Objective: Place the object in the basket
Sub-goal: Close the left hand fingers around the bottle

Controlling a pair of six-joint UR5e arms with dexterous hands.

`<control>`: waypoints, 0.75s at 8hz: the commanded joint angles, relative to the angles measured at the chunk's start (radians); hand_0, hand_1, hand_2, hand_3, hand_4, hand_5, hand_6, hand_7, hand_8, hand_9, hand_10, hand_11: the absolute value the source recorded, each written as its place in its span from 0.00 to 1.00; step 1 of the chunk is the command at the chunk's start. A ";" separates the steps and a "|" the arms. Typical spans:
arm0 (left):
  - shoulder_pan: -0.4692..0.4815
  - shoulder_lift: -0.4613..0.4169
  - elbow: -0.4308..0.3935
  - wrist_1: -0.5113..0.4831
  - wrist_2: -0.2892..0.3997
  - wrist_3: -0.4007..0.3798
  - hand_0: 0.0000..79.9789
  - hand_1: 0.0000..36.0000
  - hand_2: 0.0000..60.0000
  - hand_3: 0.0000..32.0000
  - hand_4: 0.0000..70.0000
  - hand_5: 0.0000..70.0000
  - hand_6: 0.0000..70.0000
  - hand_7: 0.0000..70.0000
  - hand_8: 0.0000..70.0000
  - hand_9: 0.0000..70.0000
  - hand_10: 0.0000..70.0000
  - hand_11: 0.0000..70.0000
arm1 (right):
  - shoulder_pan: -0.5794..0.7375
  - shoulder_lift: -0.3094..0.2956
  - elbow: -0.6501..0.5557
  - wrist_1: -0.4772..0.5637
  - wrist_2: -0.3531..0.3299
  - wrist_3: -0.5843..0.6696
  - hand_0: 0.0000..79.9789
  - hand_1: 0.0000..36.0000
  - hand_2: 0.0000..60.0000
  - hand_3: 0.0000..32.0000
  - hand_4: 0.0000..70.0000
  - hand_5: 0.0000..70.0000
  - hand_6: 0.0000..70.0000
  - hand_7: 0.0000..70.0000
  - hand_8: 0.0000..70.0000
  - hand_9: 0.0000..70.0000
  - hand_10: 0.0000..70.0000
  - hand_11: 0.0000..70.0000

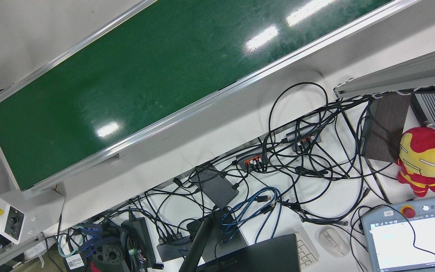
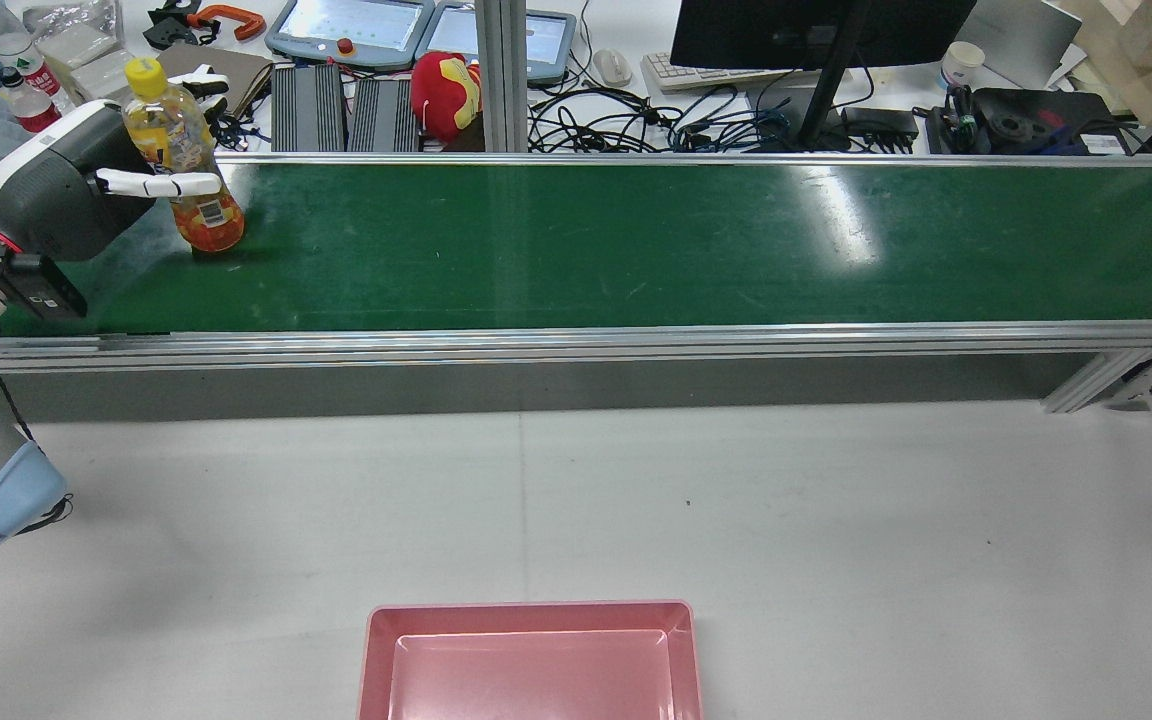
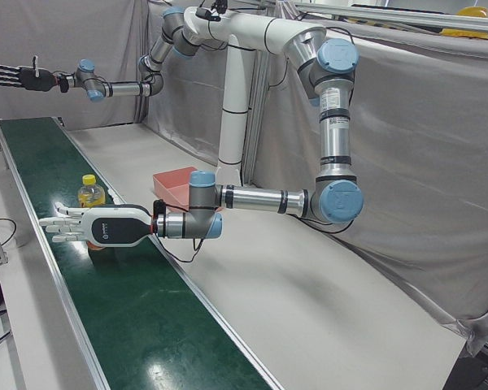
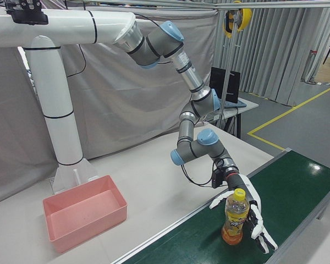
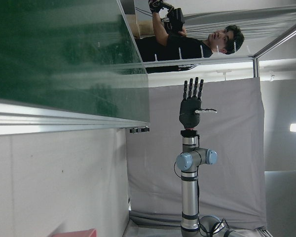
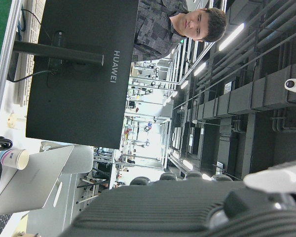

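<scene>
Bottle (image 2: 181, 160) of orange drink, yellow-capped, stands upright on the green belt (image 2: 636, 240) near its end, directly beside the left hand (image 2: 126, 185). In the rear view the hand's white thumb reaches flat across the bottle's middle. In the right-front view, the bottle (image 4: 235, 217) sits against the palm side of the left hand (image 4: 247, 212), whose fingers are spread and extended past it rather than curled around it. Whether they touch the bottle cannot be told. The left-front view shows the same hand (image 3: 85, 226) held flat and level over the belt (image 3: 122, 309), fingers apart, with the bottle (image 3: 90, 195) just behind it.

Well back from that hand, on the grey table on the robot's side of the belt, sits the pink basket (image 2: 531, 660), with nothing visible inside it. Far up the belt from the bottle, the right hand (image 3: 20, 76) hangs in the air, dark fingers fanned wide, holding nothing; the left hand view shows it (image 5: 191, 106) likewise splayed. Beyond the belt, a red and yellow plush toy (image 2: 446, 92) lies among tangled cables (image 1: 296, 162).
</scene>
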 commanded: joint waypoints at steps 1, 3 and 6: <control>-0.001 -0.019 -0.004 0.057 -0.004 -0.068 0.70 1.00 1.00 0.00 0.62 1.00 0.15 0.19 0.38 0.51 0.42 0.65 | 0.000 0.000 0.001 0.000 -0.001 0.000 0.00 0.00 0.00 0.00 0.00 0.00 0.00 0.00 0.00 0.00 0.00 0.00; -0.001 -0.027 -0.027 0.071 0.007 -0.072 1.00 1.00 1.00 0.00 1.00 1.00 1.00 1.00 1.00 1.00 0.97 1.00 | 0.000 0.000 0.002 0.000 0.001 0.000 0.00 0.00 0.00 0.00 0.00 0.00 0.00 0.00 0.00 0.00 0.00 0.00; 0.103 -0.045 -0.292 0.235 0.091 -0.059 1.00 1.00 1.00 0.00 1.00 1.00 1.00 1.00 1.00 1.00 0.94 1.00 | 0.000 0.000 0.004 0.000 -0.001 0.000 0.00 0.00 0.00 0.00 0.00 0.00 0.00 0.00 0.00 0.00 0.00 0.00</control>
